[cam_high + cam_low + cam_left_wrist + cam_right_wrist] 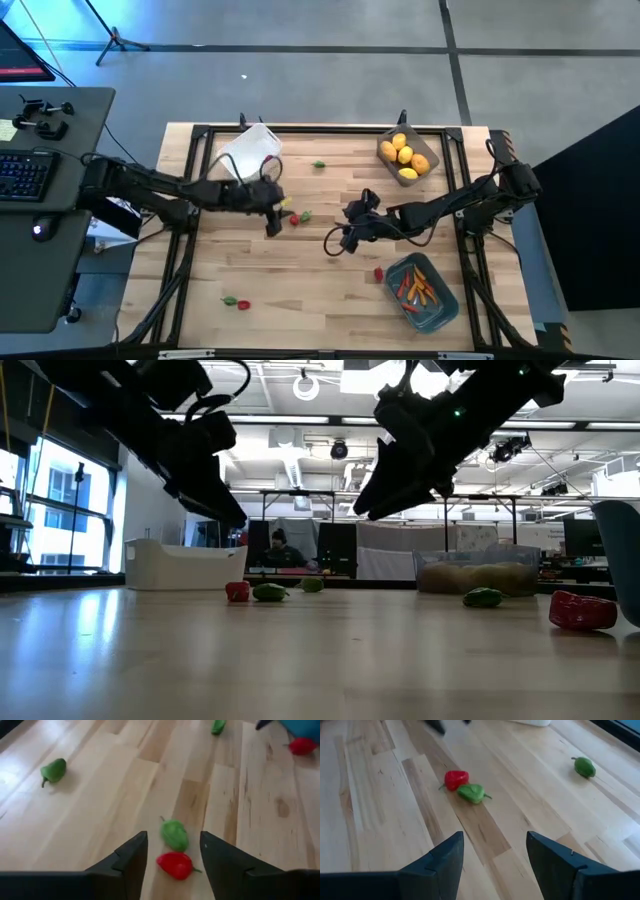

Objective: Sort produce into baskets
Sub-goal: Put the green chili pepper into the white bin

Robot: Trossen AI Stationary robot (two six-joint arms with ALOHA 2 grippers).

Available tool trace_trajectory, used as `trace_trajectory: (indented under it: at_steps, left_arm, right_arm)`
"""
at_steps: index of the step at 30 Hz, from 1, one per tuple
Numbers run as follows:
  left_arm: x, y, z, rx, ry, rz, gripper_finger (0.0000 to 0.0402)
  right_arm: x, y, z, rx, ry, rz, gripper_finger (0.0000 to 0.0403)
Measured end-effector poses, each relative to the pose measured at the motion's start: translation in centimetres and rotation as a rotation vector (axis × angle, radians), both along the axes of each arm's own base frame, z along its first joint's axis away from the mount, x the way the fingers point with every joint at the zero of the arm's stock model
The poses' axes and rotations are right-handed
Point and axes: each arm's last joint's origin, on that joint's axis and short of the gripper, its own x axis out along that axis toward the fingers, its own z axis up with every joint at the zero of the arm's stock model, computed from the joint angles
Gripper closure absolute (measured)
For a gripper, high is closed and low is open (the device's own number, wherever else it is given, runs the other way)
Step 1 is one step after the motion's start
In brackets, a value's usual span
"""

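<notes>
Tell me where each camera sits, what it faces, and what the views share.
High: overhead, straight down; both arms, blue basket.
Low: tabletop height, level toward the room; arms above.
Left wrist: behind open left tool, over the red pepper and green pepper.
Right wrist: behind open right tool, sees that same pair.

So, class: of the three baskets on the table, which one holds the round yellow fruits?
The translucent grey basket at the table's far right corner. It holds yellow and orange fruits; the blue-teal basket holds thin orange pieces, and the white basket sits far left.
</notes>
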Motion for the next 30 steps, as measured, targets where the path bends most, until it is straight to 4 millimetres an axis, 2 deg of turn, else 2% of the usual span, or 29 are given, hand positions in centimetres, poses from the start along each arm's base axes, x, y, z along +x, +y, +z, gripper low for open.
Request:
trace_trajectory:
  at_steps: [5, 11, 16, 25, 30]
  left_arm:
    - [1.0, -2.0, -1.2, -0.007, -0.01, 0.011, 0.0194]
    - [3.7, -2.4, -2.4, -0.013, 0.048, 0.017, 0.0165]
    - [5.8, -1.9, -3.6, 0.009, 0.111, 0.031, 0.0163]
    - [7.4, -1.1, -6.5, -0.006, 0.226, 0.063, 0.0164]
    - [7.7, -0.7, -6.6, 0.02, 0.226, 0.081, 0.02]
  right_arm:
    - [0.2, 0.0, 0.2, -0.014, -0.015, 0.017, 0.0197]
    - [0.3, 0.0, 0.4, -0.039, -0.036, 0.028, 0.0197]
    - [0.4, 0.0, 0.5, -0.045, -0.041, 0.031, 0.0197]
    - [0.4, 0.0, 0.5, -0.045, -0.04, 0.031, 0.0197]
    - [0.4, 0.0, 0.5, -0.045, -0.04, 0.03, 0.0197]
